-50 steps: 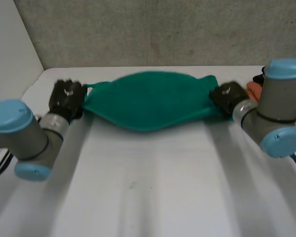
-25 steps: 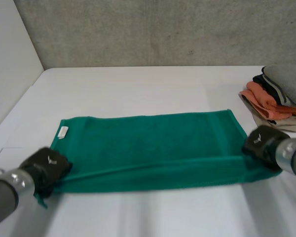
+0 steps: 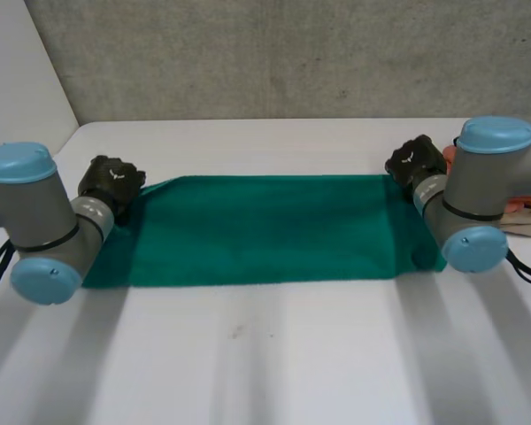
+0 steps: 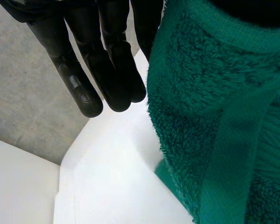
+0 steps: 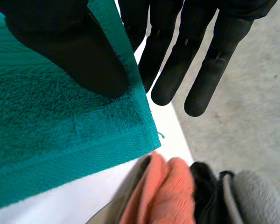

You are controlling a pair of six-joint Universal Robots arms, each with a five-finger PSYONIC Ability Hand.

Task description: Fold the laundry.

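White table (image 3: 265, 354), bare on its near half, carries a green towel (image 3: 265, 230) across its middle, its far edge held up by both hands, long side running left to right. The towel is thick terry: soft, light and limp, not slippery, likely to sag between two holds and to crease wherever it is bent, so it is best taken at corners or along the hemmed border, both ends together. At the far left corner the left hand (image 3: 111, 181) pinches the cloth against its thumb, the fingers (image 4: 114, 60) straight beside it. At the far right corner the right hand (image 3: 414, 164) pinches the hem, thumb (image 5: 79, 51) on top and fingers straight beside the cloth. A pile of clothes (image 5: 177, 196) sits just beyond that corner, at the table's right edge, and a grey wall (image 3: 274, 53) closes the far side. Half a second earlier the towel lay deeper from near to far, with both hands at its near corners; the near edge has since been carried over to the far edge, leaving a doubled, narrower strip.
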